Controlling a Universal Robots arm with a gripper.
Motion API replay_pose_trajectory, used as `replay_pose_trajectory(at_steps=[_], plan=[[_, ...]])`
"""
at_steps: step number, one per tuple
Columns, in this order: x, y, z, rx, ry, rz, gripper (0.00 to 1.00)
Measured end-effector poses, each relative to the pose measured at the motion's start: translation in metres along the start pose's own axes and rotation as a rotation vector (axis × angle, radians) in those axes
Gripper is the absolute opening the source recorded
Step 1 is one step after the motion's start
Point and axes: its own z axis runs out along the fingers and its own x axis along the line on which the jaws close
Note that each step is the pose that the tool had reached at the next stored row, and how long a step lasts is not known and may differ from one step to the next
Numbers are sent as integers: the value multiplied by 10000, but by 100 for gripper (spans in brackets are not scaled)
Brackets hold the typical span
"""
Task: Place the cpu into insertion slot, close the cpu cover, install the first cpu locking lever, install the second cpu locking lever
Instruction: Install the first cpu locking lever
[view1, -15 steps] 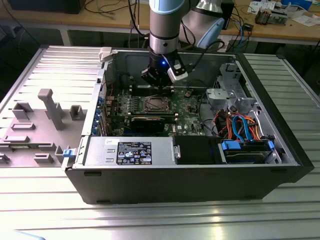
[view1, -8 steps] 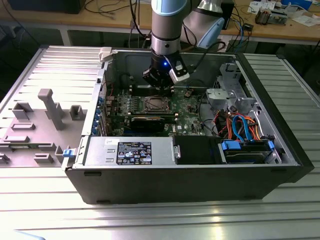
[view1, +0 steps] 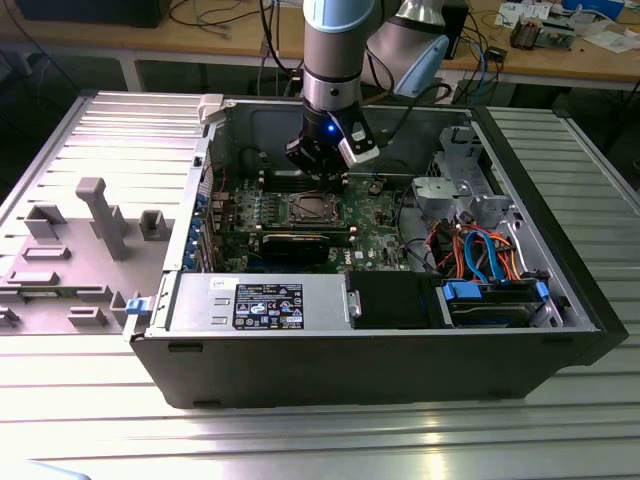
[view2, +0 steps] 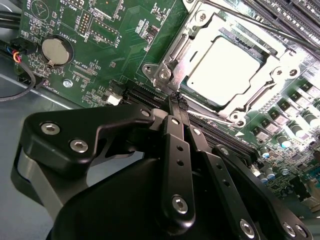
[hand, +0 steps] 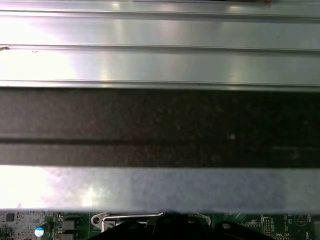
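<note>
Already the cpu (view2: 225, 70) sits in the slot, cover (view2: 176, 52) down; my gripper (view2: 176, 102), fingers pinched together empty, hovers at its 7 o'clock corner; levers look unlatched.

Ribbed metal table (view1: 90, 420) carries open computer case (view1: 380, 365), lying on its side. Beside it, toward the exterior view's left, grey plastic panel (view1: 75, 250) rests flat on the table.

Pretty sure I'm in an electronics lab: opened computer case (view1: 380, 330) on a ribbed metal table (view1: 300, 440), cable-littered wooden workbenches (view1: 560, 55) behind.
</note>
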Motion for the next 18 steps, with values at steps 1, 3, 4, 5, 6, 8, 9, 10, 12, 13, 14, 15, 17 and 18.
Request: replay_pose_trajectory(at_steps=[1,3,4,5,6,8,9,10,12,13,14,15,17,18], plan=[[0,1,1,-2,-1,-3,11],[0,2,4,0,1,-7,11],[0,2,10,-2,0,-6,11],[0,1,18,0,0,-6,11],[0,0,24,-1,0,-5,11],[-1,-1,44,0,1,-6,11],[-1,-2,53,0,0,-7,11],[-1,-3,59,-1,0,-6,11],[-1,-4,66,-6,3,-7,11],[-2,-4,70,-11,1,-6,11],[-2,-5,75,-15,1,-6,11],[-2,-5,75,-14,2,-5,11],[-3,-2,54,-19,-1,-6,11],[-3,-2,52,-19,-1,-6,11]])
